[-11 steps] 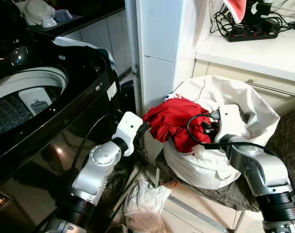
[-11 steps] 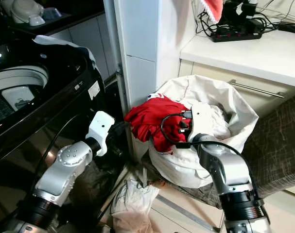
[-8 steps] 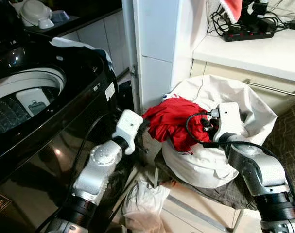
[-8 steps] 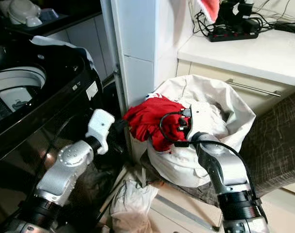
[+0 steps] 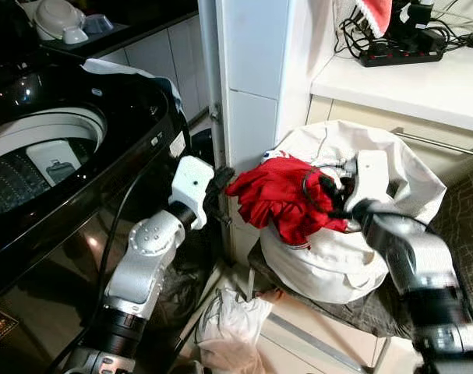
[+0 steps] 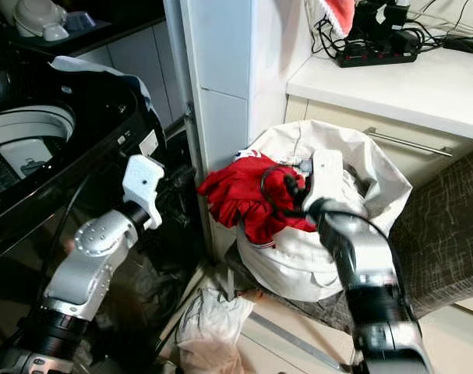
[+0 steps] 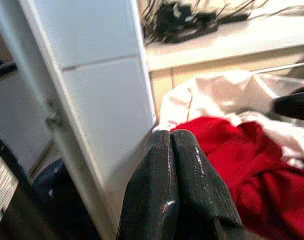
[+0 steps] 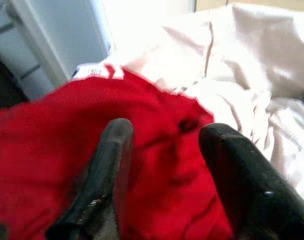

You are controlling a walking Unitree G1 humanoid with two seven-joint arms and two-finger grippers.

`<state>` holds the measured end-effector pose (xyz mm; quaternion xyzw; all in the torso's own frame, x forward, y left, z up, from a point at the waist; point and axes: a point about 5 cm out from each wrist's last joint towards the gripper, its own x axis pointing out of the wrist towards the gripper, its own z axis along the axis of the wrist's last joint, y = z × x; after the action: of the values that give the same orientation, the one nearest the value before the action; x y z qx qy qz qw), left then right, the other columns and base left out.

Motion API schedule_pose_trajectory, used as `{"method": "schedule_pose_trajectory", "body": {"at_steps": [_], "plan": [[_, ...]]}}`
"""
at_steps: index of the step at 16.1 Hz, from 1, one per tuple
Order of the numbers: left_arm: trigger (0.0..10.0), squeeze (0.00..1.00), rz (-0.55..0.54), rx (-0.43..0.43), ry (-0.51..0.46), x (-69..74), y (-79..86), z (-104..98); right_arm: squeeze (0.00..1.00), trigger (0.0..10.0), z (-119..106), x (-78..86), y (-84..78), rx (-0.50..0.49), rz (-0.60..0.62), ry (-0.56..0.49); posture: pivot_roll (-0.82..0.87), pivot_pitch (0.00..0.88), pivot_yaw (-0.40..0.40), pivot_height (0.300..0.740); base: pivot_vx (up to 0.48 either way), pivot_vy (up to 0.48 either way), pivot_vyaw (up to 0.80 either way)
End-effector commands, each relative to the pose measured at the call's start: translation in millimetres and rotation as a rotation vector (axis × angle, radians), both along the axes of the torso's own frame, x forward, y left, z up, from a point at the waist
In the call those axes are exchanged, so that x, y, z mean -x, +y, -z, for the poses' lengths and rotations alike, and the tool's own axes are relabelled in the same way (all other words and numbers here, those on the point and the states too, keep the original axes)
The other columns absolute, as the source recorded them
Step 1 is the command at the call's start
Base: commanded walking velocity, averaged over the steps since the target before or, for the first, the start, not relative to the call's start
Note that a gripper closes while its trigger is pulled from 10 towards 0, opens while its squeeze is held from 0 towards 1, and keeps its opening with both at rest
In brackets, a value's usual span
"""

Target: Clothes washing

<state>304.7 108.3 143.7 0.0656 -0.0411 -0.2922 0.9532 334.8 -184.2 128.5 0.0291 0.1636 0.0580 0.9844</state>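
Right wrist view: right claw (image 8: 162, 165) spread open over the red garment (image 5: 287, 199), which lies draped on the rim of the white laundry bag (image 5: 407, 175). Left claw (image 7: 173, 165) pinched shut, empty, beside it. Risk: shallow pinch, cloth slips or snags the bag before reaching the washer drum (image 5: 41, 160).

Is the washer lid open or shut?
Open: the washing machine shows its drum from above, nothing covering it.
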Motion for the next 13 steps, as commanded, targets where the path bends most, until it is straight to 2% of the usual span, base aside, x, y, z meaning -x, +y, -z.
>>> {"method": "schedule_pose_trajectory", "body": {"at_steps": [1, 2, 3, 5, 7, 11, 13], "plan": [[10.0, 0.00, 0.017, 0.004, -0.002, 2.4, 2.8, -1.1, 1.00, 10.0, -4.2, -4.9, -2.8, -0.007, 0.003, -0.021, 0.04, 0.000, 0.044, 0.740, 0.000, 0.000, 0.00], [10.0, 0.00, 0.060, -0.013, 0.001, 6.0, 3.8, -0.5, 1.00, 10.0, -6.0, -15.4, -3.7, -0.037, -0.005, -0.030, 0.04, 0.000, 0.046, 0.740, 0.000, 0.000, 0.00], [10.0, 0.00, 0.076, -0.020, 0.006, 7.2, 4.2, 0.0, 1.00, 10.0, -6.4, -19.2, -3.9, -0.048, -0.009, -0.031, 0.04, 0.000, 0.046, 0.740, 0.000, 0.000, 0.00], [10.0, 0.00, 0.146, -0.040, -0.016, 12.5, 3.9, -5.8, 1.00, 10.0, 0.1, -35.5, -9.8, -0.073, 0.000, 0.003, 0.07, 0.000, 0.050, 0.740, 0.000, 0.000, 0.00], [10.0, 0.00, 0.169, -0.041, -0.027, 14.7, 6.6, -11.7, 1.00, 10.0, 1.1, -42.3, -11.1, -0.107, 0.010, 0.007, 0.10, 0.000, 0.054, 0.740, 0.000, 0.000, 0.00], [10.0, 0.00, 0.247, -0.049, -0.037, 14.8, 8.5, -35.2, 1.00, 10.0, -2.1, -53.3, -12.4, -0.023, 0.036, 0.033, 0.21, 0.000, 0.009, 0.740, 0.000, 0.000, 0.00], [10.0, 0.00, 0.281, -0.075, -0.018, 23.0, 11.4, -40.3, 1.00, 10.0, 4.3, -51.9, -16.5, 0.016, 0.103, 0.070, 0.25, 0.000, 0.017, 0.740, 0.000, 0.000, 0.00]]}}
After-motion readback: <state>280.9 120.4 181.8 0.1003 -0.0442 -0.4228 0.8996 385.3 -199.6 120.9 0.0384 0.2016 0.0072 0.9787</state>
